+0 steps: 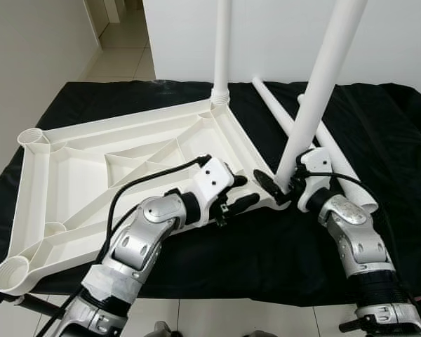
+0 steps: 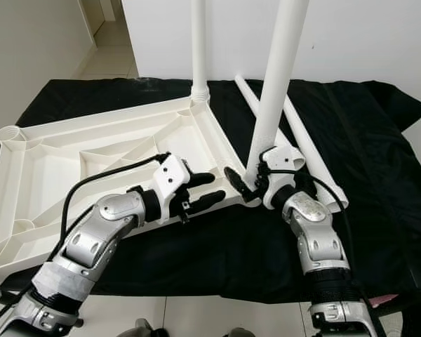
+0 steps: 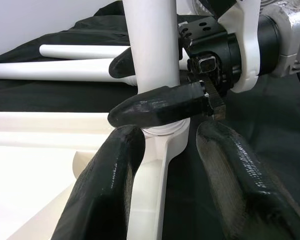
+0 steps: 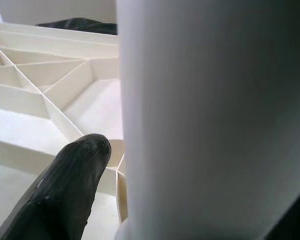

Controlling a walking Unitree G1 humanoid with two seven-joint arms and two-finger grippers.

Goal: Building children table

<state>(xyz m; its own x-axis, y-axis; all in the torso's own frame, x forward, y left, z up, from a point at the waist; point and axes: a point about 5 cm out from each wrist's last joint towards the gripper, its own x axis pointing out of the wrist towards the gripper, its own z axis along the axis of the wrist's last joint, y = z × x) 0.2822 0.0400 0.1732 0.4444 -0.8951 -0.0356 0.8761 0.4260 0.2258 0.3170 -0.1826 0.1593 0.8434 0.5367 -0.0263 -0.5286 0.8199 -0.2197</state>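
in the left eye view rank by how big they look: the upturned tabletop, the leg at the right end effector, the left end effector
1. Tabletop, by far the widest.
2. Leg at the right end effector: the leg runs out of frame, so its full length is unsure.
3. Left end effector, open at the tabletop's near corner, smallest.

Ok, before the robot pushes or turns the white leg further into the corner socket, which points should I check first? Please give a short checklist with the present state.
1. Right gripper closed around the tilted white plastic table leg: not yet, a finger lies on each side of it.
2. Leg foot at the near corner socket of the upturned white ribbed plastic tabletop: ok.
3. Leg upright: not ok, it leans compared with the straight leg already standing in the far corner.
4. Leg fully seated: cannot tell.
5. Left gripper steadying the tabletop edge beside the socket: not yet, fingers open near the rim.
6. Two spare white legs lying on the black cloth, close behind the right arm: cannot tell if they would obstruct.
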